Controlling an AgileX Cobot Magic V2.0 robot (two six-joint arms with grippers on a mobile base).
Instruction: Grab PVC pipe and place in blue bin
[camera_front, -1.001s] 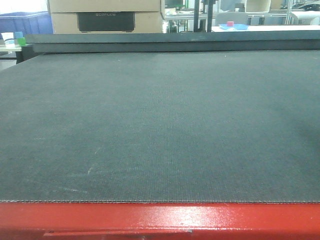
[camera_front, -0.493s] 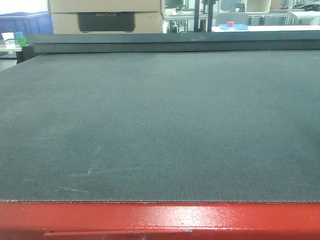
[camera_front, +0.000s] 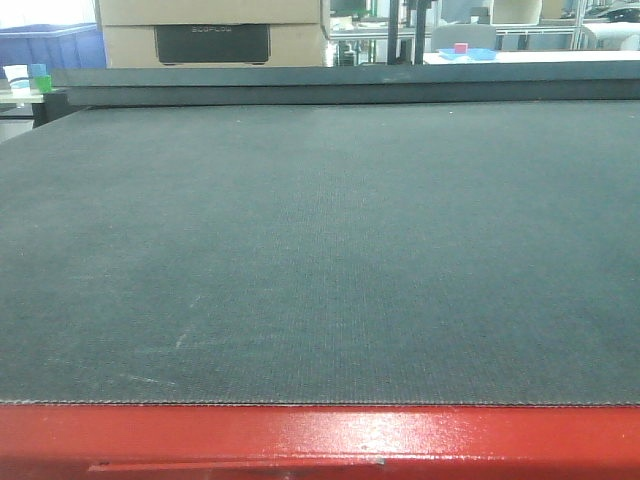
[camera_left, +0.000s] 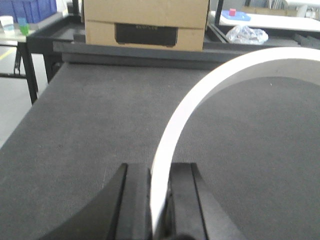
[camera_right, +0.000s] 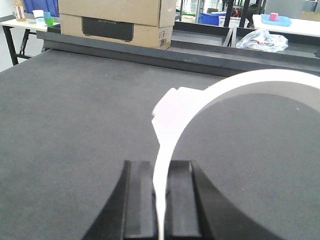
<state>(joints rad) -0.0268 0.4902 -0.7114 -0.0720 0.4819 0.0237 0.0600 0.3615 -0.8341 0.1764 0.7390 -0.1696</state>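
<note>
In the left wrist view my left gripper is shut on the thin wall of a white PVC pipe, which curves up and to the right from the jaws. The right wrist view shows my right gripper shut on a similar white curved pipe wall that has a small lump on its outer side. I cannot tell whether both hold the same piece. Both hang above the dark mat. A blue bin stands beyond the table's far left corner. Neither gripper shows in the front view.
A cardboard box sits behind the raised back edge of the table. The table's front edge is red. Small cups stand on a side table at far left. A crumpled plastic bag and a blue tray lie at back right.
</note>
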